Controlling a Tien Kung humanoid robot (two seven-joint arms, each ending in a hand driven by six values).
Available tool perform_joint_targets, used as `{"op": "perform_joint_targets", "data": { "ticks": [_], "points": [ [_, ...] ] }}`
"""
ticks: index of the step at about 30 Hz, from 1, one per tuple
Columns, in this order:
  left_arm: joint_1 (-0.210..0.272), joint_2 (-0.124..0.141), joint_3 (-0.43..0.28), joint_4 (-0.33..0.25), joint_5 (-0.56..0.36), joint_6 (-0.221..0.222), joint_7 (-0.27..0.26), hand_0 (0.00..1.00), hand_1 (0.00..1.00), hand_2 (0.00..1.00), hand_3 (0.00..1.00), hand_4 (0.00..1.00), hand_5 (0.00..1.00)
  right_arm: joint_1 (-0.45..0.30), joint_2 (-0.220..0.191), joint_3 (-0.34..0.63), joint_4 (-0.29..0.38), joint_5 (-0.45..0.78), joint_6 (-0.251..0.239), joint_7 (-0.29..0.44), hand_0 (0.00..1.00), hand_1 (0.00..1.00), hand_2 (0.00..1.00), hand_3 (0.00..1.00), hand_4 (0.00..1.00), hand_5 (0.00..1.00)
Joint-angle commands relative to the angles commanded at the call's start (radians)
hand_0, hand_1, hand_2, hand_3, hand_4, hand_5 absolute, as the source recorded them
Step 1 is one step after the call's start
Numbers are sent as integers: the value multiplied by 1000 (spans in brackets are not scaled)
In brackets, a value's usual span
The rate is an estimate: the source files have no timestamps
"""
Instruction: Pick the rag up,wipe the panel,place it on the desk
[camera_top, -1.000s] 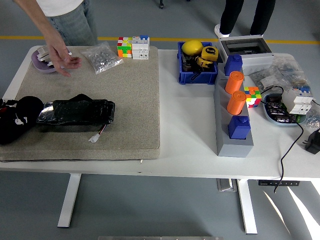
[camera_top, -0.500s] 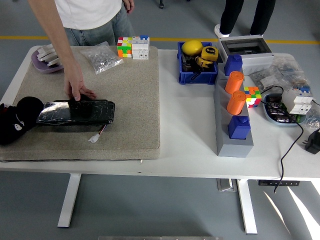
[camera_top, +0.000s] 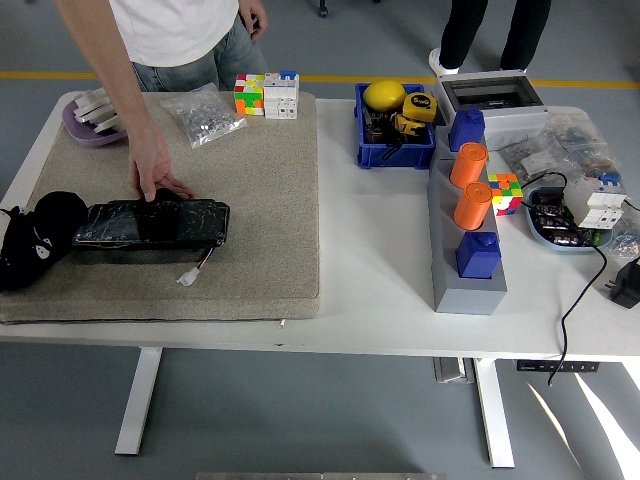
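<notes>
Head view of a white table (camera_top: 380, 300) with a beige mat (camera_top: 260, 200) covering its left half. A glossy black panel (camera_top: 150, 222) lies flat near the mat's left front, a short wire with a white plug trailing from its front edge. A dark lump at the left end of the panel appears to be the black rag (camera_top: 160, 222), though it is hard to separate from the panel's surface. A person's hand (camera_top: 155, 178) reaches down from the far side, fingers touching the panel's far edge near its middle.

The robot's left hand (camera_top: 35, 240) sits at the picture's left edge, by the rag. It shows only as a black mass, so I cannot tell whether it is open or closed. The right hand is out of view.

The step in hand looks like picking up the rag. To do it well, the left hand should probably close on the cloth alone, without dragging the panel or catching the wire.
</notes>
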Motion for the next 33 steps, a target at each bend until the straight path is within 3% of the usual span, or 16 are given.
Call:
{"op": "perform_joint_targets", "data": {
  "ticks": [1, 12, 23, 33],
  "points": [
    [2, 0, 4, -5, 0, 3, 0, 292, 256, 581, 382, 2, 2, 0, 0, 1, 0, 0, 0, 0, 794, 665, 690, 630, 998, 527],
    [18, 2, 19, -50, -6, 4, 22, 288, 242, 536, 352, 14, 2, 5, 2, 10, 0, -11, -1, 1, 794, 665, 690, 631, 998, 527],
    [87, 12, -6, -293, 47, -4, 122, 283, 237, 523, 349, 2, 2, 0, 2, 1, 0, -2, 0, -2, 794, 664, 691, 631, 998, 527],
    [111, -17, 40, -345, 61, -7, 143, 290, 229, 527, 350, 2, 2, -4, -1, 4, 0, -5, 0, -2, 795, 664, 691, 631, 998, 527]
  ]
}}
